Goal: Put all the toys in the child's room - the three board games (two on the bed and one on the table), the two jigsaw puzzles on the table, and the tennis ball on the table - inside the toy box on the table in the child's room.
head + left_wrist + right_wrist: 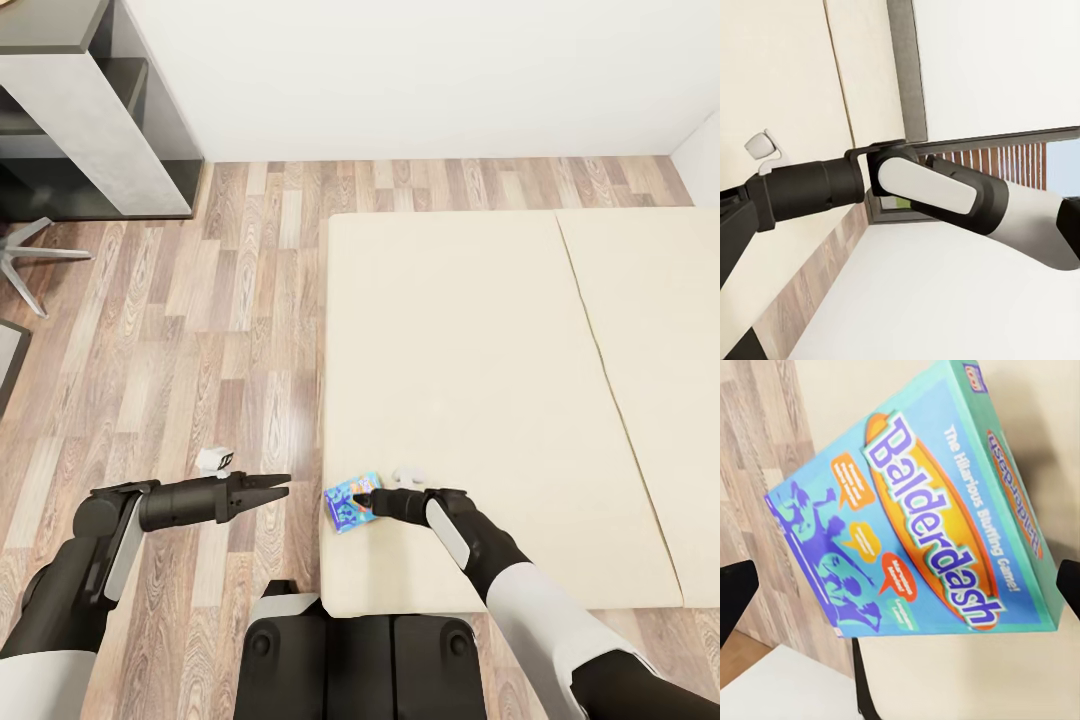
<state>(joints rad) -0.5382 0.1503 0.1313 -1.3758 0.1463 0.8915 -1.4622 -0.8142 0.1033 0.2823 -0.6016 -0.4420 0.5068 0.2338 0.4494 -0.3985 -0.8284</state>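
Right hand (372,499) reaches over the near corner of the bed (470,330), its dark fingers against the small blue board game (351,501). In the right wrist view that box (922,510), lettered Balderdash, lies flat on the beige mattress between the two black fingertips (736,592), which stand wide apart at either side of it; whether they actually touch the box I cannot tell. The game sits at the bed's near edge, close to the corner beside the wood-plank floor (200,330).

Left hand (275,487) hovers over the floor just beside the same edge of the bed, pointing toward the game. Its fingers stand wide apart, with nothing between them. The left wrist view looks across at the right arm (945,187), black forearm and white upper shell, with the mattress behind it and a grey bed frame (907,67) against the white wall.

Beyond the game, the mattress stretches away in two parts, split by a seam (600,340) running from the far edge toward the near one. Farther from the bed, across the floor, stands an open shelf unit with a dark grey top and pale grey side, against the white wall. Near it, a grey chair base (35,260) spreads its legs on the planks.
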